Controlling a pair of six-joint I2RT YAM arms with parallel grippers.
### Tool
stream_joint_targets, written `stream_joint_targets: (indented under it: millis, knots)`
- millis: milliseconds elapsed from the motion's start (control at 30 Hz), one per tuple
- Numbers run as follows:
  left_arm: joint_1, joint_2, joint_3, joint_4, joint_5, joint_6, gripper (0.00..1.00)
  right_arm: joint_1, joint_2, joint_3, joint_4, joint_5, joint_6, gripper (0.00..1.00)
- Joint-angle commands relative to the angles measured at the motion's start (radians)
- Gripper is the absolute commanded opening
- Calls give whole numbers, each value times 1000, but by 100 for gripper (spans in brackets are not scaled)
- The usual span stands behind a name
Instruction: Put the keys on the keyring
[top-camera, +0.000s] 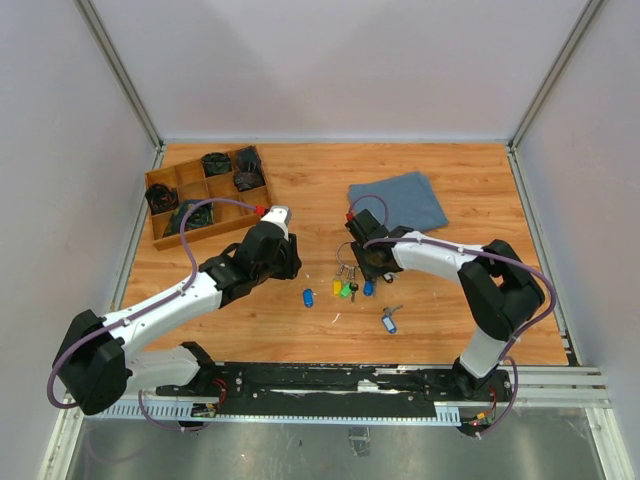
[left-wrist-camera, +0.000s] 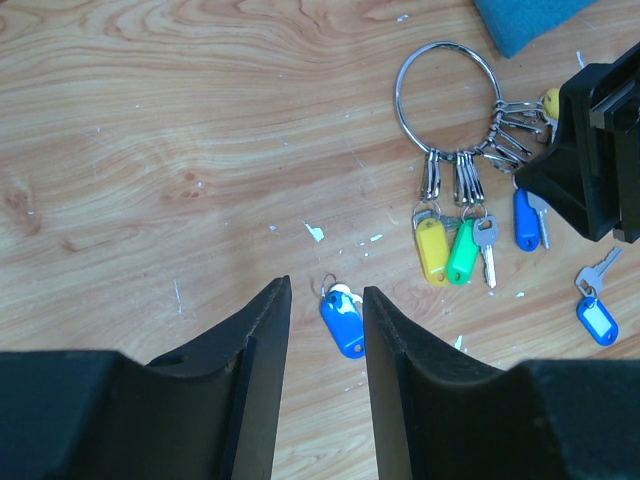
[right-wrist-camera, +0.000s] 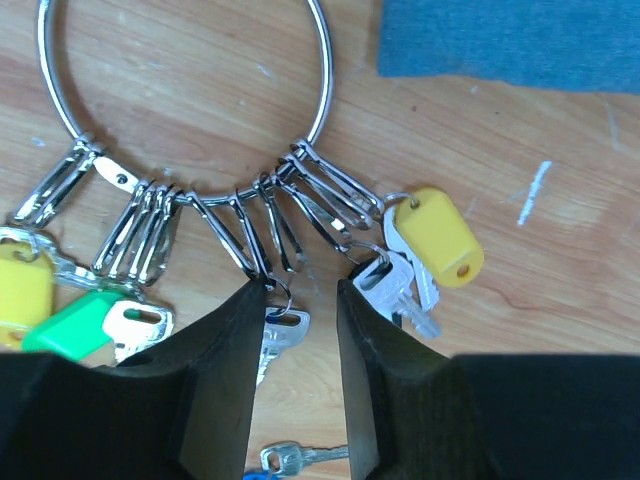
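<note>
The keyring (left-wrist-camera: 398, 95) is a thin silver wire ring lying flat on the wood, with clips carrying yellow, green and blue keys. My right gripper (right-wrist-camera: 300, 290) stands open right at its clip bunch; the left fingertip touches a clip, and bare wood shows in the gap. A bright blue-headed key (left-wrist-camera: 342, 322) lies loose just beyond the tips of my open left gripper (left-wrist-camera: 327, 285), apart from both fingers. A second loose key with a duller blue head (top-camera: 388, 322) lies nearer the front, right of the ring (top-camera: 347, 255). From above, the left gripper (top-camera: 285, 262) and right gripper (top-camera: 365, 262) flank the ring.
A folded blue cloth (top-camera: 398, 200) lies behind the ring, close to the right arm. A wooden compartment tray (top-camera: 205, 195) with dark items stands at the back left. Small white flecks dot the wood around the keys.
</note>
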Motion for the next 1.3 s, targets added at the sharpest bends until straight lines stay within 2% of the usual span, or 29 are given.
stream_joint_targets:
  millis: [0,167,300,467,600,833,1267]
  knots:
    - [4,2,8,7,-3,-1,40,-18,-34,18,-75,95,-56,36]
    - [4,4,6,9,-1,-3,41,-18,-100,-3,-6,-45,-130,43]
    - [4,6,6,10,0,-3,40,-18,-159,-15,26,-106,-125,44]
    - [4,5,1,12,2,-7,40,-20,-149,2,11,-128,-113,31]
    - [4,7,2,12,4,-7,41,-21,-114,8,16,-173,-100,31]
    - [4,8,8,6,3,-4,40,-30,-51,26,21,-192,-98,34]
    - [4,16,11,4,4,-4,40,-33,-22,30,12,-148,-107,32]
